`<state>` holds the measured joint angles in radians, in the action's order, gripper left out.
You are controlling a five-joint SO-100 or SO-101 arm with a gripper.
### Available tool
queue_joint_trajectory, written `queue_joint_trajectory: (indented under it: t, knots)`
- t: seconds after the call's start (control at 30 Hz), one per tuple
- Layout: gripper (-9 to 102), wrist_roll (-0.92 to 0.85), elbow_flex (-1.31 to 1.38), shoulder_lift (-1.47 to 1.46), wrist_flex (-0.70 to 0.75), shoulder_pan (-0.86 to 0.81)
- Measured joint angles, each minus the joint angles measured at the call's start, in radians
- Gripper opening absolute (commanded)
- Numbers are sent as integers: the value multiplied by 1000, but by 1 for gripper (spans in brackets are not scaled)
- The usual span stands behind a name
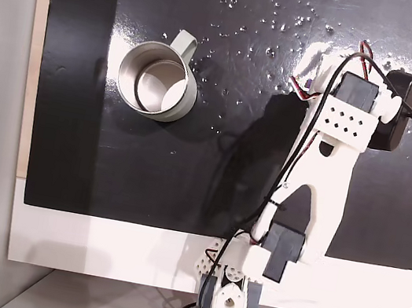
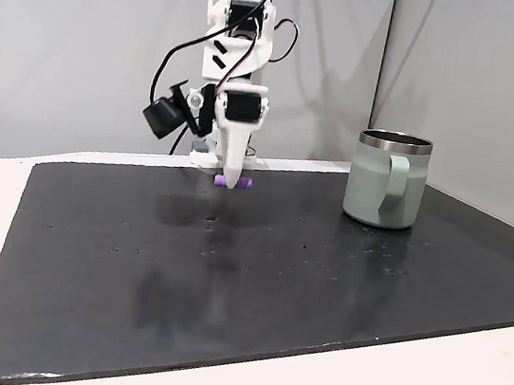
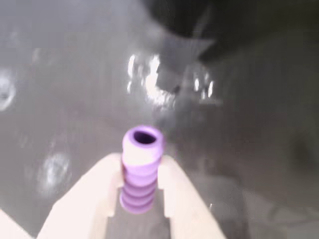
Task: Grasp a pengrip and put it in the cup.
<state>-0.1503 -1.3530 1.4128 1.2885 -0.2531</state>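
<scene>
My gripper (image 2: 231, 177) points straight down near the far side of the black mat and is shut on the pengrip (image 2: 234, 183), a small purple ribbed tube. In the wrist view the pengrip (image 3: 142, 167) sits between the two pale fingers (image 3: 92, 196), with its open end poking out past the tips. It hangs a little way above the mat, not touching it. The cup (image 2: 388, 180), a pale greenish-grey steel mug with a loop handle, stands upright well to the right. From above the cup (image 1: 157, 82) is at the mat's upper left, and the arm (image 1: 335, 145) is on the right.
The black mat (image 1: 188, 167) covers most of the white table and carries white glare specks. A black camera (image 2: 162, 119) hangs from the wrist. The arm's base (image 1: 232, 298) sits at the table's bottom edge. Open mat lies between gripper and cup.
</scene>
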Motion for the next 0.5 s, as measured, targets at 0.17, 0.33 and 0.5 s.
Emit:
queue_joint_trajectory:
  t: [0.17, 0.33, 0.5]
  knots:
    - [0, 0, 0, 166, 94, 67]
    - [0, 21, 21, 288, 158, 178]
    - [0, 54, 135, 322, 210, 330]
